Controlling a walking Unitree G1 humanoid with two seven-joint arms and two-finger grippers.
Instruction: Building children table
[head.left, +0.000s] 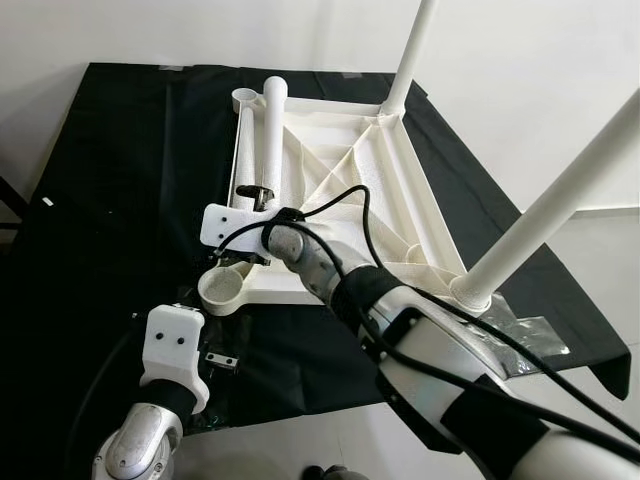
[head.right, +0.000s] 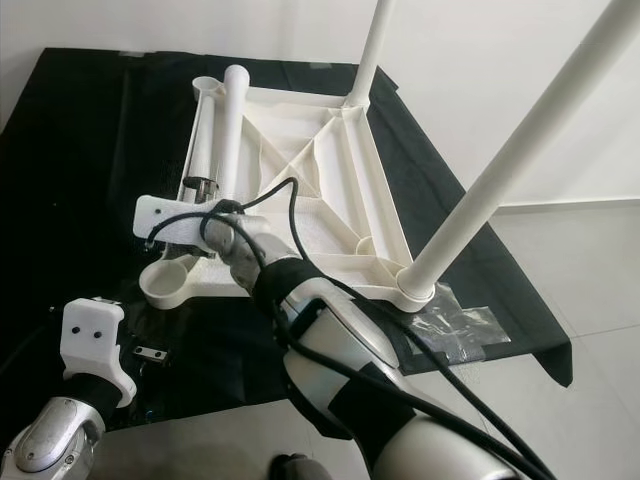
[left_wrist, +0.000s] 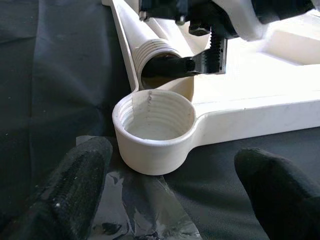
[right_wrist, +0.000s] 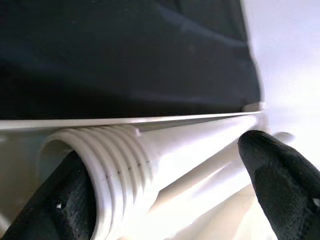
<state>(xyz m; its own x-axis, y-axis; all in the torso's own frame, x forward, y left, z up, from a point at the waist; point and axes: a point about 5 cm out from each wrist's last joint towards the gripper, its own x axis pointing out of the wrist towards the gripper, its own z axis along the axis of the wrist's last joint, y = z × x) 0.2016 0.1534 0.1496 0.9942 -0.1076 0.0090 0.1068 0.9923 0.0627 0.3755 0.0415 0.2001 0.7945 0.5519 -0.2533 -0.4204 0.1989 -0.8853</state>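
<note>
The white children's table top (head.left: 340, 190) lies upside down on a black cloth. Two white legs stand screwed into its right corners, the far leg (head.left: 410, 55) and the near leg (head.left: 560, 205). Two loose legs (head.left: 262, 140) lie along its left edge. My right gripper (right_wrist: 162, 160) reaches across the top, open, with one finger (right_wrist: 280, 175) inside one loose leg's hollow threaded end (right_wrist: 115, 160) and the other outside it. Low on the cloth, my left gripper (left_wrist: 175, 157) is open just in front of the empty threaded corner socket (left_wrist: 152, 127), holding nothing.
The black cloth (head.left: 110, 180) covers a work table under the table top. Crumpled clear plastic lies by the near right leg (head.left: 525, 335) and under my left gripper (left_wrist: 135, 205). A second empty socket (head.left: 245, 98) sits at the far left corner. A white wall stands behind.
</note>
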